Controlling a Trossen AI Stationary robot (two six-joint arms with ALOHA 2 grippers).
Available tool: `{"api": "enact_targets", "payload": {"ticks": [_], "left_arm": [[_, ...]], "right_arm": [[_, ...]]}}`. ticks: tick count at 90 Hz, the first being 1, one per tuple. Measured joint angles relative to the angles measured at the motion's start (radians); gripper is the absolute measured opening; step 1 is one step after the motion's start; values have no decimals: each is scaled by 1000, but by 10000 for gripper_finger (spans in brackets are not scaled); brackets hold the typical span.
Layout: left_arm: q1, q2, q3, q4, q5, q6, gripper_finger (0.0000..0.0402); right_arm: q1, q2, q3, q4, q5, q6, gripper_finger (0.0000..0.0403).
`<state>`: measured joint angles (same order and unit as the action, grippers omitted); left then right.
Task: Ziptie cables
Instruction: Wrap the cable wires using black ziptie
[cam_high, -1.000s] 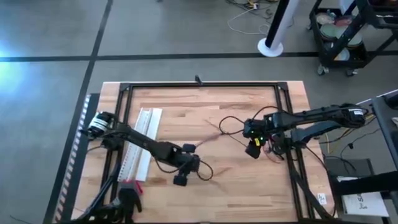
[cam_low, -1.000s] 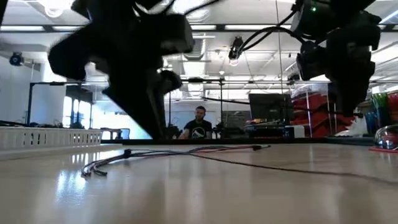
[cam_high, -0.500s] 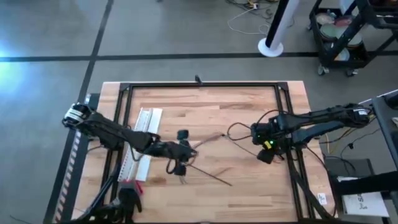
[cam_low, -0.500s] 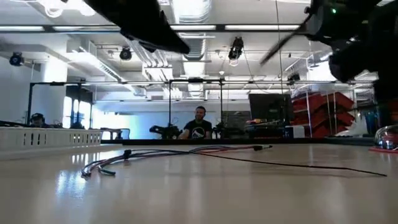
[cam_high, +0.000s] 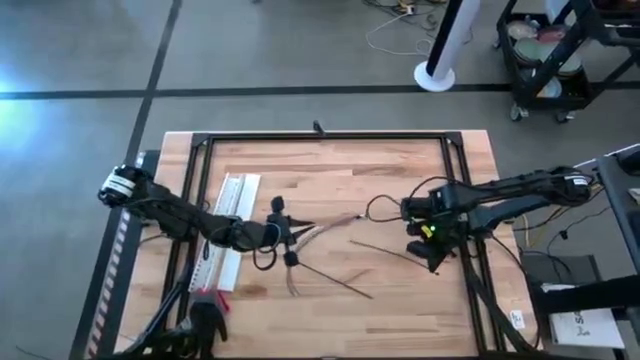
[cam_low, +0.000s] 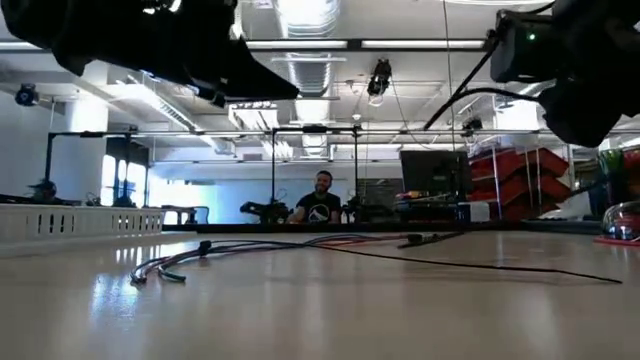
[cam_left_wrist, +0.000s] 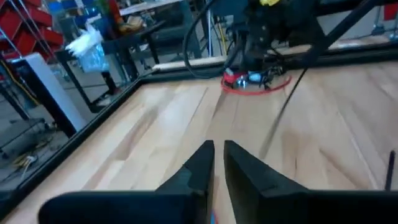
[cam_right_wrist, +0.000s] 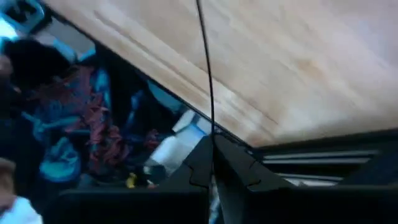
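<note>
Left gripper: my left gripper (cam_high: 285, 236) hangs over the middle of the pale wooden table (cam_high: 330, 170), above the near end of the cables. Its fingers (cam_left_wrist: 202, 167) are drawn almost together, with only a slit between them and nothing clamped that I can see.
Right gripper: my right gripper (cam_high: 428, 258) is at the table's right edge, clenched on 1 thin dark plastic strip (cam_high: 385, 252). I judge that this strip is a ziptie.
Cables: the thin bundle of pinkish-brown and dark wires (cam_high: 330, 226) lies flat on the wood near the table's middle. It runs from under my left gripper toward the right arm.
Why so: I hold the strip by 1 end, so its free end points to the bundle. This seems good for passing it around the wires. My left gripper is close enough to lift or steady them.
Second strip: another thin dark line (cam_high: 335, 280) is the tail of a ziptie already around the bundle.
White rail: a long white perforated flat strip (cam_high: 225, 230) lies under my left arm and has no part in this step.
High view only: how the 2 grippers and the bundle line up.
Low view only: the bundle (cam_low: 260, 245) rests on the table, and both arms are raised above it.
Right wrist view only: the pinch on the strip (cam_right_wrist: 205, 62).
</note>
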<state>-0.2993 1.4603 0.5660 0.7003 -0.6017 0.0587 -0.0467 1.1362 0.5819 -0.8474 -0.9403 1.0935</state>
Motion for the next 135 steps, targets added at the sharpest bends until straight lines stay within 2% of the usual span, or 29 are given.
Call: {"api": "enact_targets", "payload": {"ticks": [25,37,50,82,135], "left_arm": [[0,-1,-11,-18,-10,29,22],[0,-2,-23,-28,-10,35,22],[1,-2,-22,-24,-15,38,22],[2,-2,-23,-28,-17,34,22],[8,-3,-25,-28,-17,29,22]], "right_arm": [[-77,6,-9,264,33,251,0],[-81,6,-11,334,39,343,0],[-81,6,-11,341,37,369,0],[-81,-56,-11,293,-116,431,0],[-83,-110,17,290,-167,465,0]]}}
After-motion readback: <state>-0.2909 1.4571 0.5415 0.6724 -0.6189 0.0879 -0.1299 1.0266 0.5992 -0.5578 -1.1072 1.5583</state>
